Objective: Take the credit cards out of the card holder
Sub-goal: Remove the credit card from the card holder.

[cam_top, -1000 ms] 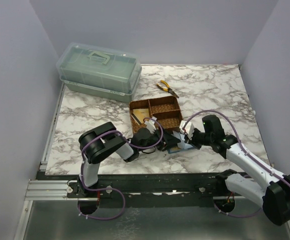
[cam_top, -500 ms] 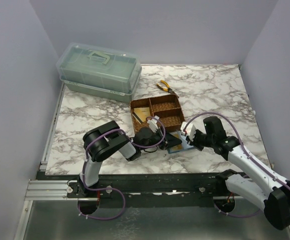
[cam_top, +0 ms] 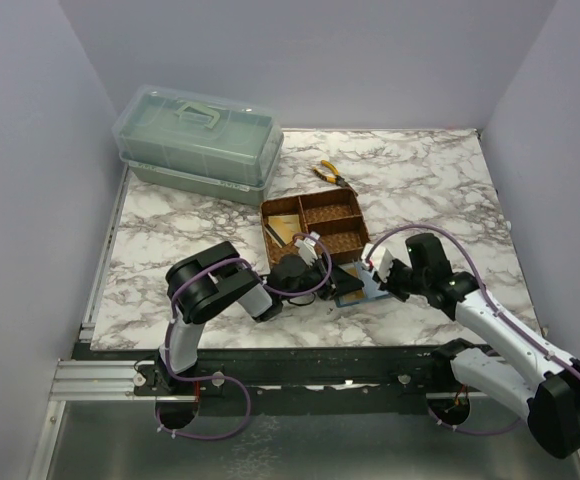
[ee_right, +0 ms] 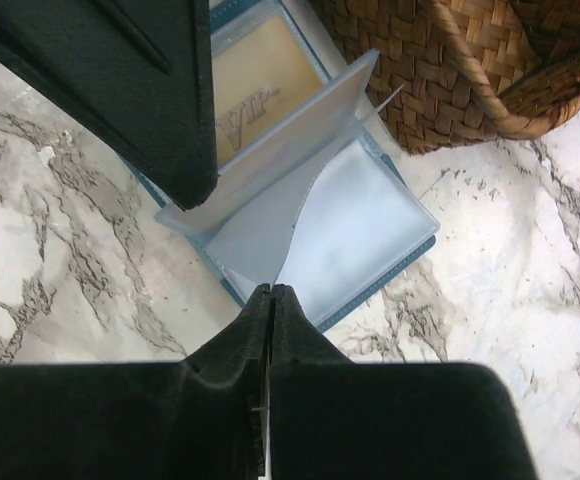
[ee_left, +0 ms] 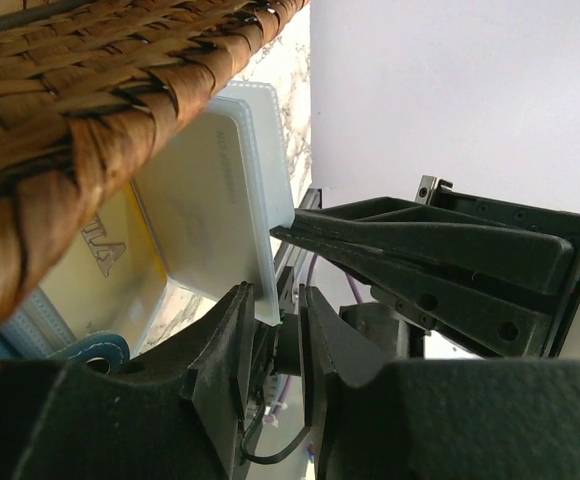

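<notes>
Credit cards (ee_right: 255, 85) are seen inside the open card holder (ee_right: 365, 235), a gold one tucked under a clear sleeve, and none is judged to be out yet. On the left, the left gripper (ee_left: 270, 330) is closed to a narrow gap on the edge of one clear leaf. That leaf is held raised, apparently so that the pocket over the gold card is opened up. In the middle, the card holder is laid flat on the marble table (ee_right: 530, 300), just beside the near wall of the woven tray (ee_right: 470, 60). On the right, the right gripper (ee_right: 270, 295) is shown with its fingers pressed together on a second thin leaf, probably so that the holder is spread and steadied while a card is drawn out.
</notes>
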Available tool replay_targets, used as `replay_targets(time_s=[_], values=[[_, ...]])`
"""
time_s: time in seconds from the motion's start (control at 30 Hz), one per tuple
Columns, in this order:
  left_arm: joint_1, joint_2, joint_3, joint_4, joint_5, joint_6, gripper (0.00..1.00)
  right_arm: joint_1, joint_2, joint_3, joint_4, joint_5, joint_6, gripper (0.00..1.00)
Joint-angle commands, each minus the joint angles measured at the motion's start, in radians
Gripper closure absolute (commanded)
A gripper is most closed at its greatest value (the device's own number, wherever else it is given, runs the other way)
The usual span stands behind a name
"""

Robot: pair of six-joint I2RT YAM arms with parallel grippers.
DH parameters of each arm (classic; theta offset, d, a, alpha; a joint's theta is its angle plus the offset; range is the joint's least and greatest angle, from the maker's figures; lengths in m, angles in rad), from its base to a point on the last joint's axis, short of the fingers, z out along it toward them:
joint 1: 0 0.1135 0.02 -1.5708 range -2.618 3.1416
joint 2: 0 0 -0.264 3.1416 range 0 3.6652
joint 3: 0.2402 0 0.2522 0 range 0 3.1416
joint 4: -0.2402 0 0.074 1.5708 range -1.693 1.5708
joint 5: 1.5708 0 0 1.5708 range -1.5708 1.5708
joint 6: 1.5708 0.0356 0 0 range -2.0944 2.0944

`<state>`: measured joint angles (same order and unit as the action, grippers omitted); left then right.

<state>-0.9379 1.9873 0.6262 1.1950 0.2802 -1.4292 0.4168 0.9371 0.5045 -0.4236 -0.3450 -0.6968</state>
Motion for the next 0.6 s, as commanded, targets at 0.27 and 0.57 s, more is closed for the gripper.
replay_targets(time_s=[0.27, 0.57], values=[[0.003, 0.025, -0.002, -0.196, 0.015, -0.003, 0.71, -0.005, 0.059, 0.033, -0.101, 0.129, 0.010, 1.00], [0.001, 0.021, 0.023, -0.238, 0.023, 0.036, 0.71, -0.005, 0.078, 0.016, -0.080, 0.151, 0.041, 1.00]])
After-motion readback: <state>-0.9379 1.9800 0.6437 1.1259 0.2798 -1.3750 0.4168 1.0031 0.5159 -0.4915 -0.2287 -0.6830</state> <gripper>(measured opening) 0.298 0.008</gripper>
